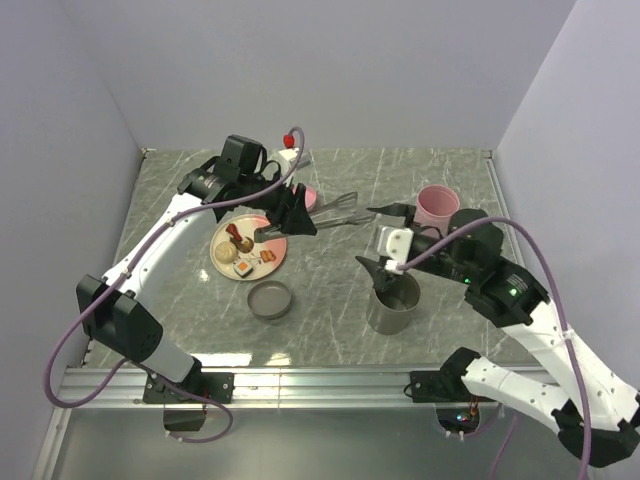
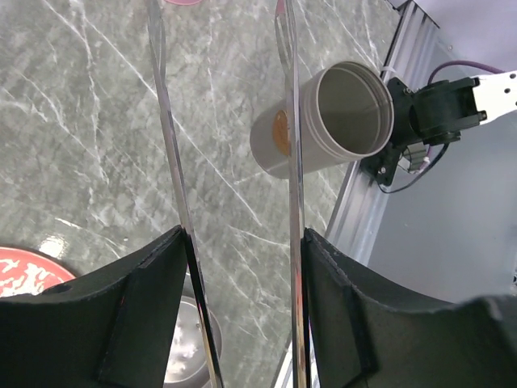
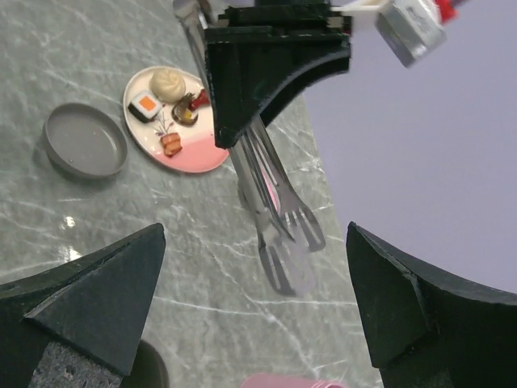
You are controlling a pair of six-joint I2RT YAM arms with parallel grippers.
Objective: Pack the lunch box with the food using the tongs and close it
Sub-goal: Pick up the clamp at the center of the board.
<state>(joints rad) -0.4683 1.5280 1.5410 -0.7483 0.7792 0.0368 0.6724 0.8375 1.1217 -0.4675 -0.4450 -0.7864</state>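
The silver tongs (image 1: 335,211) hang above the table, tips pointing right, with my left gripper (image 1: 292,215) holding their two arms. In the left wrist view each arm (image 2: 170,145) lies against a finger of that gripper (image 2: 242,234). The food (image 1: 243,250) sits on a pink-rimmed plate (image 1: 222,262): a dark brown lump (image 3: 186,111), an orange-and-white piece (image 3: 145,105) and a pale bun (image 3: 168,82). The lunch box (image 1: 393,303), a grey round container, stands open at the right. Its lid (image 1: 270,300) lies below the plate. My right gripper (image 1: 368,236) is open and empty, facing the tong tips (image 3: 291,234).
A pink cup (image 1: 437,205) stands behind the right gripper. Pale walls close in the table on the left, back and right. A metal rail (image 1: 320,380) runs along the near edge by the arm bases.
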